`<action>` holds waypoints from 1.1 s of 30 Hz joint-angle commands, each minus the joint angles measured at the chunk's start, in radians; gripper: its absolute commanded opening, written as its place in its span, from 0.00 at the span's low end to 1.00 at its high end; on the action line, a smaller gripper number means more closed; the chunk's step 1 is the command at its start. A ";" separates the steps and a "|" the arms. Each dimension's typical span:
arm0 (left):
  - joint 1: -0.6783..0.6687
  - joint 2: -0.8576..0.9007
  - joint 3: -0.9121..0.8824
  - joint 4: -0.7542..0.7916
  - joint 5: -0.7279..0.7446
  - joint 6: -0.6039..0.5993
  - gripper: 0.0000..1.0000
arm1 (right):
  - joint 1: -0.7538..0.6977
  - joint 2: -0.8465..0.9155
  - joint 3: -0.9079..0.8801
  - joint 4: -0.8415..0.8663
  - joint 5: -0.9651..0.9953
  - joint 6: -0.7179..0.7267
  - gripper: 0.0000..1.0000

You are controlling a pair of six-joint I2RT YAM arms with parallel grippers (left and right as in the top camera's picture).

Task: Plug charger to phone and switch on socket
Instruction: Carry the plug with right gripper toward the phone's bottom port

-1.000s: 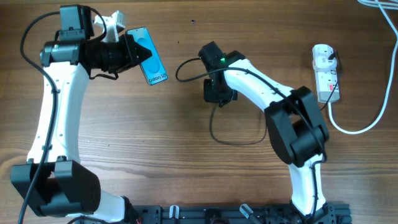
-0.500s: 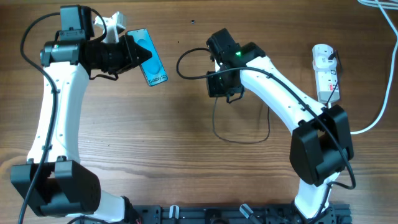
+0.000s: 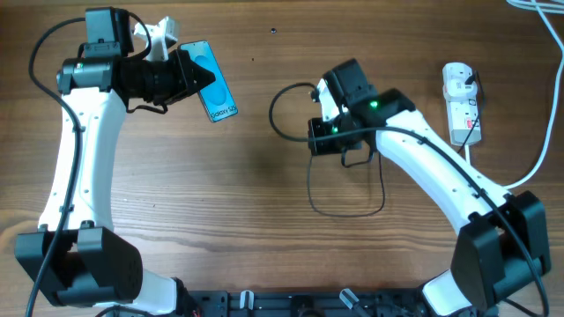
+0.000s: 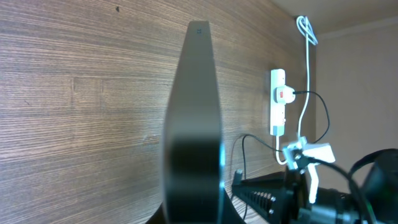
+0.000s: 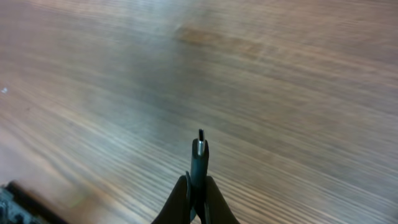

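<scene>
Left gripper (image 3: 194, 76) clamped on the phone (image 3: 218, 92) at ten o'clock, right gripper (image 3: 322, 136) pinched on the charger (image 5: 199, 154) tip near centre, socket (image 3: 462, 104) at two o'clock; likely risk: thin connector twists in the fingers or meets the port off-line, tugged by slack cable.

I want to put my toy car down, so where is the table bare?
The widest bare patch lies between the left arm and the looped charger. Another runs along the far edge, between the phone and the socket. It is crowded around the socket, white cord and right arm.
</scene>
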 commanded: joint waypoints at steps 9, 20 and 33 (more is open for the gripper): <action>0.002 0.005 0.006 -0.004 0.069 0.002 0.04 | -0.005 -0.102 -0.079 0.088 -0.425 -0.208 0.04; 0.002 0.005 0.006 0.081 0.468 0.080 0.04 | 0.000 -0.118 -0.099 0.325 -0.929 -0.193 0.04; 0.002 0.005 0.006 0.150 0.743 0.076 0.04 | 0.021 -0.118 -0.099 0.641 -0.950 0.073 0.04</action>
